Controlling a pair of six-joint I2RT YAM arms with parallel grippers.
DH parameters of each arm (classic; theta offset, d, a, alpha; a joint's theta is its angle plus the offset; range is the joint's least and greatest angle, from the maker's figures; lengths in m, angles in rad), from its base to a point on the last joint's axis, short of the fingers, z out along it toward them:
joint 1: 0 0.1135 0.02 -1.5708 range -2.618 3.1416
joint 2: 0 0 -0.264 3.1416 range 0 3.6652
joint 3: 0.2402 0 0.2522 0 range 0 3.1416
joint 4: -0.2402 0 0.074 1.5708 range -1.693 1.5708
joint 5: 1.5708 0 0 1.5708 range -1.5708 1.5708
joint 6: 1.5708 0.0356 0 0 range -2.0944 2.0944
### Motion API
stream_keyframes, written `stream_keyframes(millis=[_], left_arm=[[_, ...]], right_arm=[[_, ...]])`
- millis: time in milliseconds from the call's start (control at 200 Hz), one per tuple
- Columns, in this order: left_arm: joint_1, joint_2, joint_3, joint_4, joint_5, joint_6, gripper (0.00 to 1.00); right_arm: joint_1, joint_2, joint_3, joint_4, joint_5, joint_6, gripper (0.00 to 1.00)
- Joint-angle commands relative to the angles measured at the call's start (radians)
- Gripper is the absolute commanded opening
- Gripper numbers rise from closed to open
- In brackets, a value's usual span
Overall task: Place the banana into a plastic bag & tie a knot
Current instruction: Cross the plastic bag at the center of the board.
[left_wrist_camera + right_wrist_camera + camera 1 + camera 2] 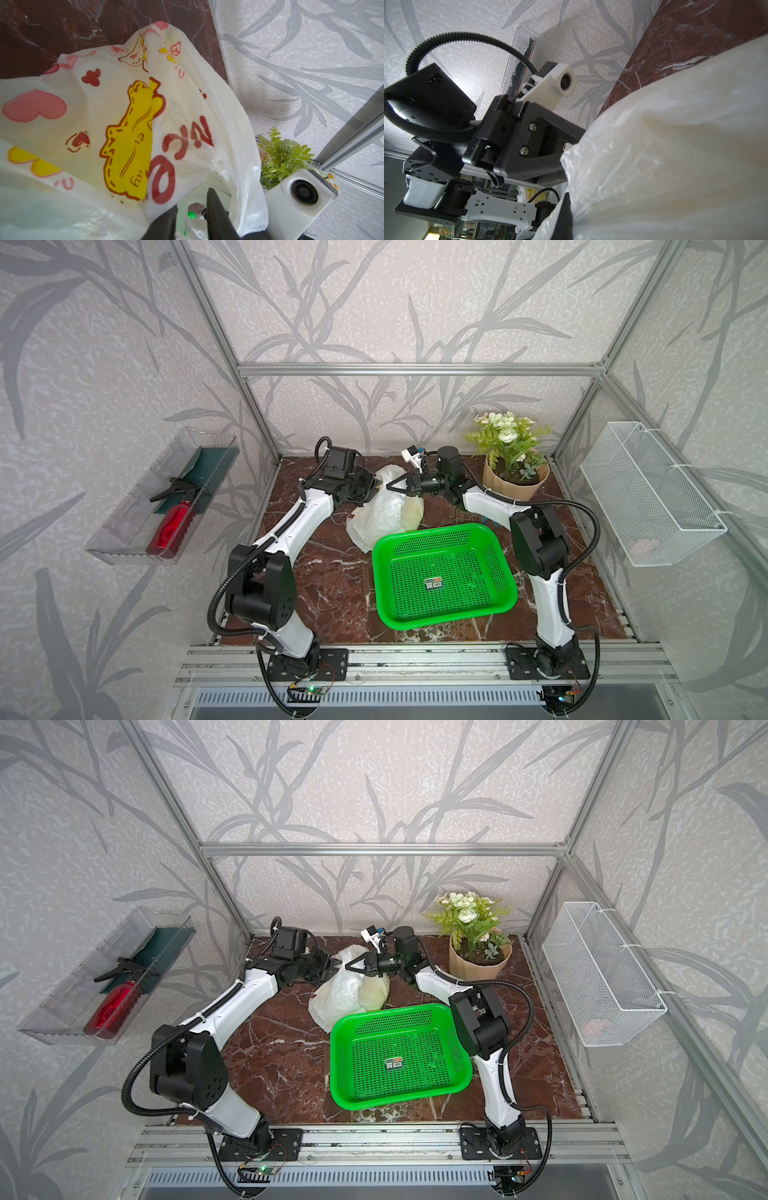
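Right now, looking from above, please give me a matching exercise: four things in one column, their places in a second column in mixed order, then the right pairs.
Things
1. plastic bag
2. green basket
3. red spray bottle
4. potted plant

Places
A. in the clear tray on the left wall
B. in the far right corner of the table
C. on the table, by its front edge
D. on the table, just behind the green basket

Pairs: 1-D, 2-C, 3-A, 4-B
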Motion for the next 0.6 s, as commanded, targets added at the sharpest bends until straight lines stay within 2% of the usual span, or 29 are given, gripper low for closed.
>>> stream_keyframes(millis=[0, 595], left_arm=[[0.004, -0.014, -0.008, 0.021, 0.002, -0.035, 0.27], [0.002, -0.018, -0.039, 0.047, 0.035, -0.095, 0.26]], right_arm=[[0.003, 0.011, 0.034, 0.049, -0.016, 0.006, 0.0], [0.022, 0.064, 0.089, 0.104, -0.002, 0.06, 0.0]])
